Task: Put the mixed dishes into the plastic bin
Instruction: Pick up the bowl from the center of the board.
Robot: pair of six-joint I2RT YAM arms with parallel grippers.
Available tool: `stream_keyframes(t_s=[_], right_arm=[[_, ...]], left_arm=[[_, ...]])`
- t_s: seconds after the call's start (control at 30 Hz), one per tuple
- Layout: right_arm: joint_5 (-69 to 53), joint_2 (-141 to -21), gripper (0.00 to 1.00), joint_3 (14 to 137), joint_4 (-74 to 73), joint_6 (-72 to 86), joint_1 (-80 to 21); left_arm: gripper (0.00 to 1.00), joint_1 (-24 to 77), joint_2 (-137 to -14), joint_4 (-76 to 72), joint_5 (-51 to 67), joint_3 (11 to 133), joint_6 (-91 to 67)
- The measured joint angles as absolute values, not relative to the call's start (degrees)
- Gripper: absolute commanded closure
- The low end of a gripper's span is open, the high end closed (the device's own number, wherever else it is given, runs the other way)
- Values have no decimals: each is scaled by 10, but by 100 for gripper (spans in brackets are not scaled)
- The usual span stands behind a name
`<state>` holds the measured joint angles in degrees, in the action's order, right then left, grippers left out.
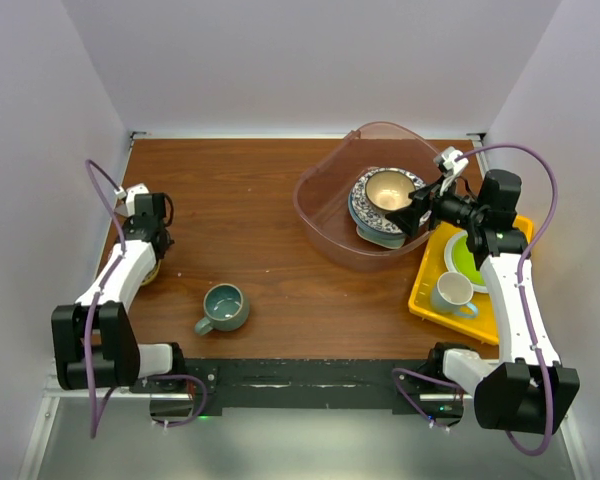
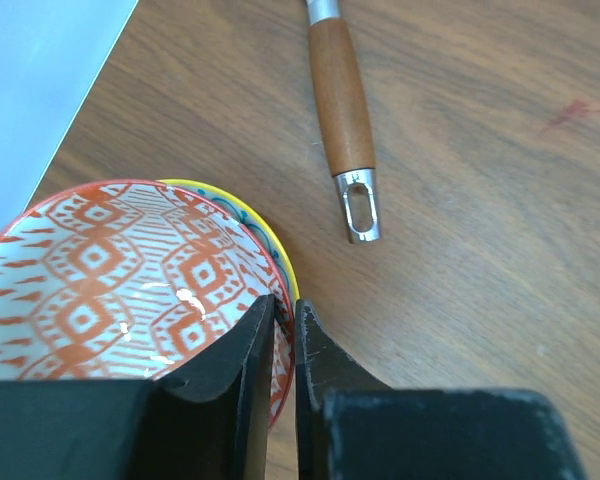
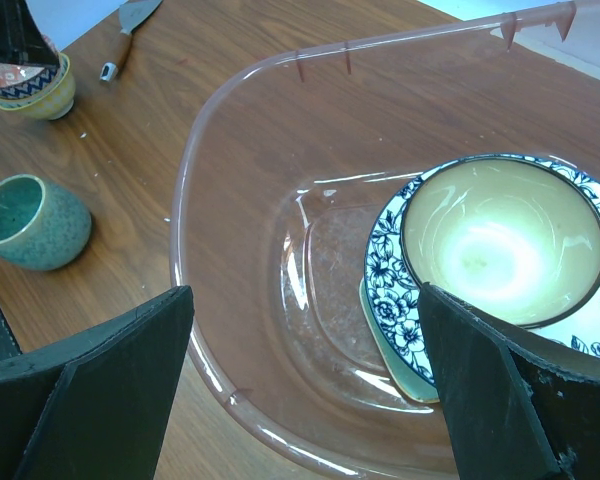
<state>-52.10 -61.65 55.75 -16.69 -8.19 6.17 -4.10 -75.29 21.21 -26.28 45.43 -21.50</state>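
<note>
Presently the left fingers [image 2: 235, 370] stand almost closed on the rim of the red patterned bowl [image 2: 110, 275], one finger inside the bowl and the other outside, with only the rim's thickness between them. That bowl sits nested in the yellow-teal bowl [image 2: 275, 245], whose edge shows just beyond it. The pair rests at the far left of the counter [image 1: 250, 200], close to the wall. A wooden-handled utensil [image 2: 342, 100] lies on the wood just beside the bowls, apart from them.

The right fingers [image 3: 110, 400] are spread wide and hold nothing. They hang over the right side of the plastic bin [image 3: 230, 90], which stands at the back right of the counter. Inside the bin, against its right side, lies a stack. At the bottom is a mint dish [image 3: 390, 355], of which only an edge shows. A blue-patterned plate [image 3: 388, 265] lies above it, and a dark-rimmed bowl with a cream inside [image 3: 500, 235] sits on top.

The grey-teal mug [image 1: 223, 307] stands alone on the counter near the front, between the two arms and well apart from the bin.

Right of the bin, a yellow tray [image 1: 425, 290] carries a lime-green plate [image 1: 467, 258] and a white mug [image 1: 452, 292].
</note>
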Motion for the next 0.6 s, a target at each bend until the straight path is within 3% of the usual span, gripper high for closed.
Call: stream_keyframes(t_s=[0.6], right_arm=[[-521, -616, 2, 557, -167, -82, 62]], left_arm=[[100, -41, -654, 237, -223, 454, -215]])
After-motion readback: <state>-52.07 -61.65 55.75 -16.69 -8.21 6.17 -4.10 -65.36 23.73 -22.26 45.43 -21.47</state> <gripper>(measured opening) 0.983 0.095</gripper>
